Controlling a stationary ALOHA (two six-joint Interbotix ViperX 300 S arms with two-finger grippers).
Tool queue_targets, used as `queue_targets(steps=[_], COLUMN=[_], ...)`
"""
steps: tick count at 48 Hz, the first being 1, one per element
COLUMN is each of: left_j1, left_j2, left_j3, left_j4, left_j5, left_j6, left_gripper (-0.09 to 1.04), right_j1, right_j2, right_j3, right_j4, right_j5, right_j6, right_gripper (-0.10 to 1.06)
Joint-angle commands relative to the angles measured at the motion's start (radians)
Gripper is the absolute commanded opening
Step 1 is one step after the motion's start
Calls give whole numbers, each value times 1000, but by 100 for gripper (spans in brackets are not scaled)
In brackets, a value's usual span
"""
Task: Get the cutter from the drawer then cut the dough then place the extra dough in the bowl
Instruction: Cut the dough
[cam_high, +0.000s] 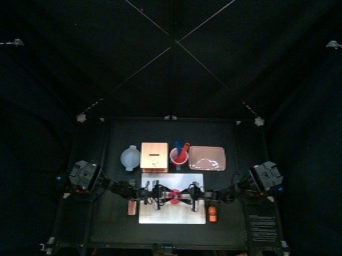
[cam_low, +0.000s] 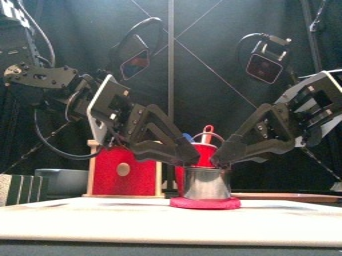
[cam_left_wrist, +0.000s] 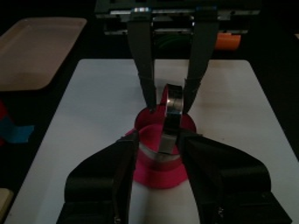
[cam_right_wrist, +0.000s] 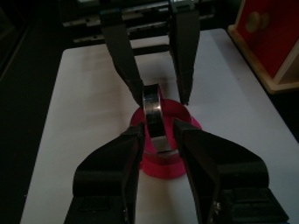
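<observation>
A flat pink dough disc (cam_low: 205, 203) lies on the white cutting board (cam_high: 154, 215), with the round metal cutter (cam_low: 205, 183) standing upright on it. Both arms meet over the board's middle. My left gripper (cam_low: 187, 165) comes down from the left and my right gripper (cam_low: 225, 160) from the right, each shut on the cutter's wall. In the left wrist view my left gripper (cam_left_wrist: 163, 144) clamps the cutter (cam_left_wrist: 172, 103) above the dough (cam_left_wrist: 163, 171). The right wrist view has my right gripper (cam_right_wrist: 162, 140) on the cutter (cam_right_wrist: 153, 109) over the dough (cam_right_wrist: 163, 164).
Behind the board stand the blue-grey bowl (cam_high: 130, 157), the wooden box (cam_high: 154, 155) with its red drawer front, the red cup (cam_high: 181, 154) with toy knives and the pink tray (cam_high: 210, 157). Small orange pieces (cam_high: 132, 208) lie by the board's side edges.
</observation>
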Motion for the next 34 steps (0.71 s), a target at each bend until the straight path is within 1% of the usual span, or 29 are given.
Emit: queue_targets(steps=[1, 21, 25, 30, 34], left_j1=[-2, -8, -8, -8, -8], left_j2=[-35, -37, -35, -32, -29], left_j3=[-20, -11, -11, -12, -12], left_j4=[12, 6, 5, 6, 5], left_j5=[-3, 40, 40, 41, 44], left_j6=[2, 0, 0, 0, 0], left_gripper=[77, 75, 70, 61, 56], right_j1=[-9, -17, -17, -17, -17], right_j2=[-14, -14, -14, -14, -14], right_j3=[-14, -18, -20, -23, -26], right_j4=[-2, -2, -2, -2, -2], right_j5=[9, 14, 15, 23, 37], right_j6=[2, 2, 2, 2, 2], right_gripper=[72, 71, 71, 71, 71])
